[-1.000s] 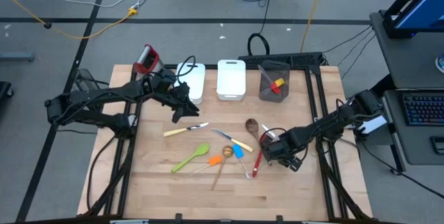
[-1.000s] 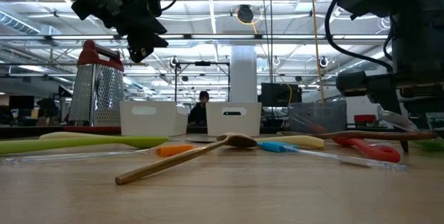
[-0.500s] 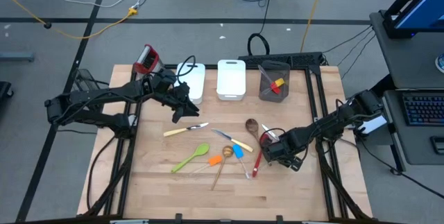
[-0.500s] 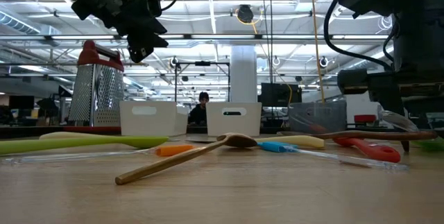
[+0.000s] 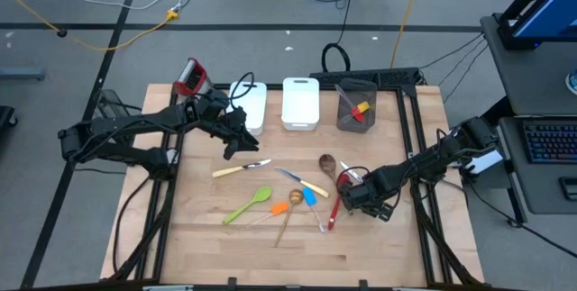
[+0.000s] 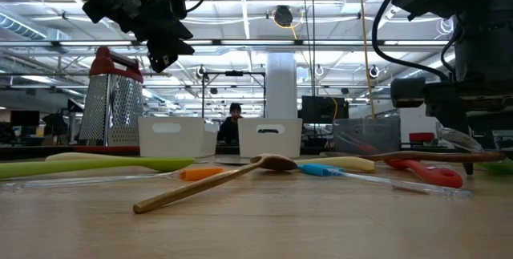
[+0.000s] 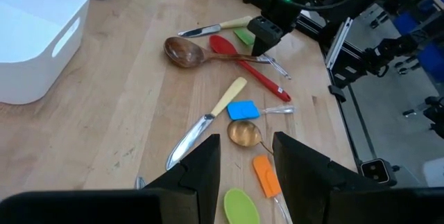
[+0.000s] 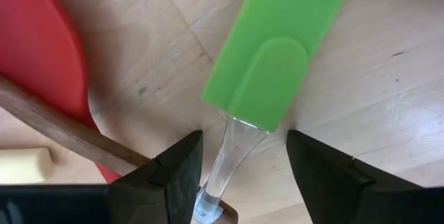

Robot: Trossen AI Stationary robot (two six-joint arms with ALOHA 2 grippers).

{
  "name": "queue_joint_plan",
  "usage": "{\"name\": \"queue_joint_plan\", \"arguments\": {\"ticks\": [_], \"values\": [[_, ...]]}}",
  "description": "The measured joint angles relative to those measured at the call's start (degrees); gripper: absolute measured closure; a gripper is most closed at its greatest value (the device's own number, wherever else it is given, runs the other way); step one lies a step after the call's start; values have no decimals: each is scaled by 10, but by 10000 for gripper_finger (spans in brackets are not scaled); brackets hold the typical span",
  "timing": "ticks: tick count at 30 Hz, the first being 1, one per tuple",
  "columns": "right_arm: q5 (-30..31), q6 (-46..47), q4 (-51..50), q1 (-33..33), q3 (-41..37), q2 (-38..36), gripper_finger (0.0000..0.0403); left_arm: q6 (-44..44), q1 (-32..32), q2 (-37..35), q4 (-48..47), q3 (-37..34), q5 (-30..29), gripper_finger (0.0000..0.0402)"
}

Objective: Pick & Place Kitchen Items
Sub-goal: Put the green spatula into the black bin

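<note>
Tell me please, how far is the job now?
Early stage. The grey cup already holds some pieces. The right gripper is open, straddling the green spatula. The left gripper hovers empty. The other utensils, like the wooden spoon, remain on the table.

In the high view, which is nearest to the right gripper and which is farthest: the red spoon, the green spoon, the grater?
From the right gripper:
1. Red spoon, just beside it.
2. Green spoon, left of the middle.
3. Grater, far-left corner.

Green spatula (image 8: 277, 50), red spoon (image 8: 41, 50), white bin (image 7: 35, 37)
</note>
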Motion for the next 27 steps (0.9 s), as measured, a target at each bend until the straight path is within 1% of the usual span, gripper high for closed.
{"name": "queue_joint_plan", "arguments": {"ticks": [12,16,20,23,27], "values": [[0,-14,-8,-2,0,0,198,2,0,0,0,0,0,266],[-7,-7,15,-3,-23,0,207,2,0,0,0,0,0,266],[-31,0,39,-4,-58,0,235,2,0,0,0,0,3,266],[-44,2,43,-6,-74,0,268,2,0,0,0,0,13,266],[-46,1,43,-10,-81,-1,318,2,0,0,0,0,15,266]]}}
